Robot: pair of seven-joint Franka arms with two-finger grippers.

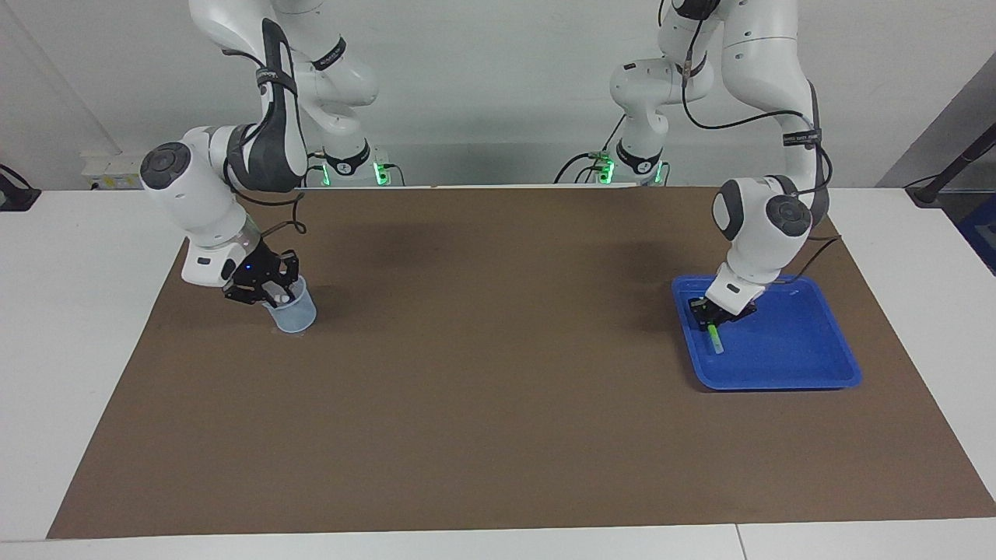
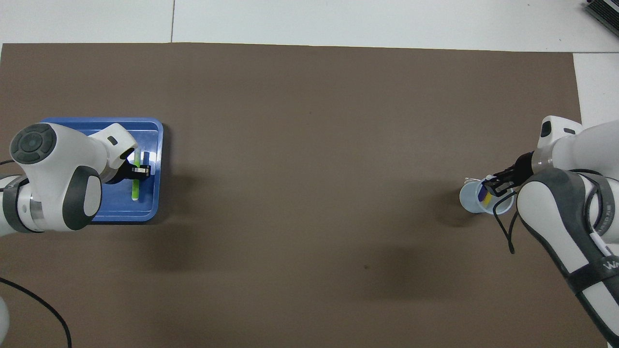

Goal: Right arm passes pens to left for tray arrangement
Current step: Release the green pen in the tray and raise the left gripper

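L gripper (image 1: 713,315) is clamped tight on the green pen (image 1: 714,337), low inside the blue tray (image 1: 809,369) at the tray edge toward the table's middle; pen slants down w/ its pale tip at or just above the tray floor. R gripper (image 1: 263,294) sits at the mouth of the pale-blue cup (image 1: 296,315) at the R arm's end of the brown mat (image 1: 482,389), jaw gap not readable; yellow pen (image 2: 488,198) & purple pen (image 2: 482,193) stand in the cup just beside its fingers, contact unclear
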